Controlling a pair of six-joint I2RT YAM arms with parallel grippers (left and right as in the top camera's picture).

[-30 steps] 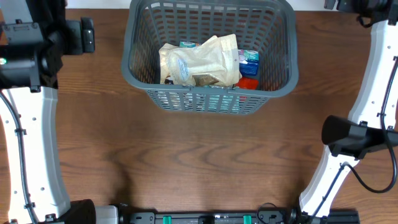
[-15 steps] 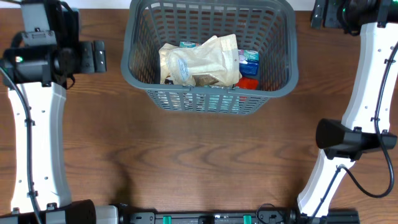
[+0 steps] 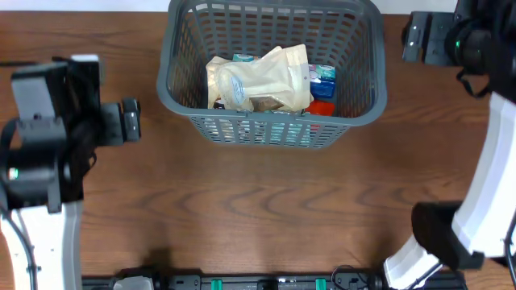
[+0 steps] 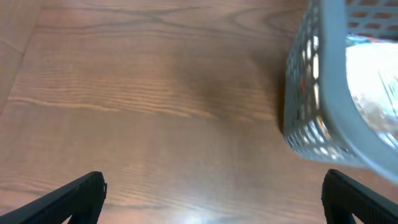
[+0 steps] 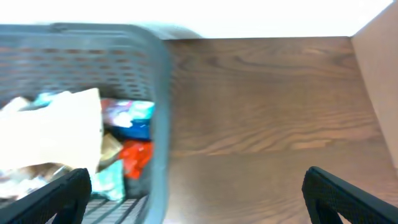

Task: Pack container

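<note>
Looks like a robotics lab or test bench. Shown by two white, cabled robot arms, the left arm (image 3: 44,234) and the right arm (image 3: 496,177), rising from the near edge of a plain wood-grain surface (image 3: 258,201). Also by a black mounting rail (image 3: 266,283) with green clips along that edge, a blank white backdrop (image 5: 249,15) past the far edge, and a plain brown panel (image 5: 379,68) standing at one side. Set out like a trial: a grey slotted container (image 3: 266,133) of snack packs (image 3: 258,76), filmed from straight above and from both wrists.
</note>
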